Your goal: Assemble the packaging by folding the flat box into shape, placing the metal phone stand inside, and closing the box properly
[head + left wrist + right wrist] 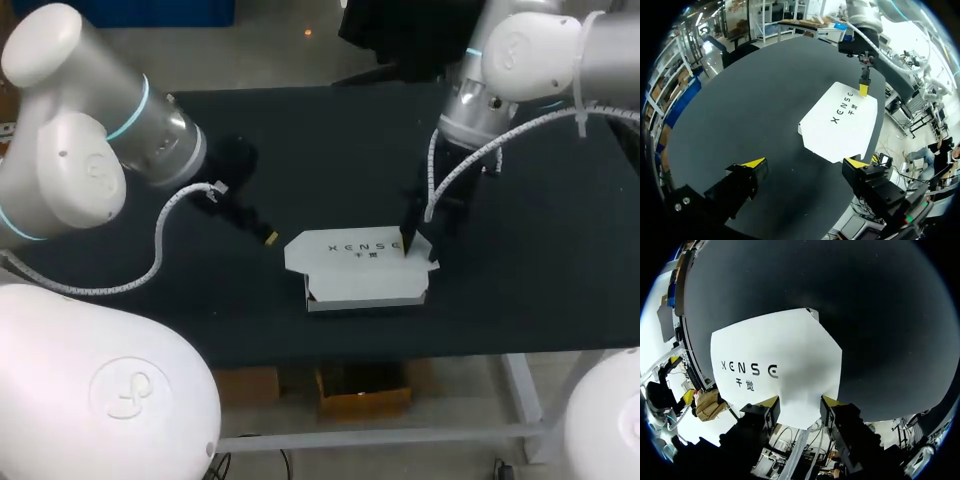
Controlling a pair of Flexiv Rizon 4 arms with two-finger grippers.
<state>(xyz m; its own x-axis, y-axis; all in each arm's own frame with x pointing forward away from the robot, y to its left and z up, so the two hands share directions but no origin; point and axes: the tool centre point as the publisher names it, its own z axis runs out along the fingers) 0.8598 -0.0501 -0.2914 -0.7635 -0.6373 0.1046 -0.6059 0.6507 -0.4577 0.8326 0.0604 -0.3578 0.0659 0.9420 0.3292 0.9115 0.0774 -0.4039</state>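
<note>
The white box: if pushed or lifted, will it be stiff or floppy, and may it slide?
The white box is probably light and floppy: it looks like thin folded card, with its lid resting loosely over a low front wall. It will likely slide rather than tip, being flat and wide on the black table.

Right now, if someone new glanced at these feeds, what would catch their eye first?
The white box in the middle of the black table, with its printed lid folded down over the base. My right gripper stands with open fingers over the lid's right end, while my left gripper hovers open just left of the box.
</note>
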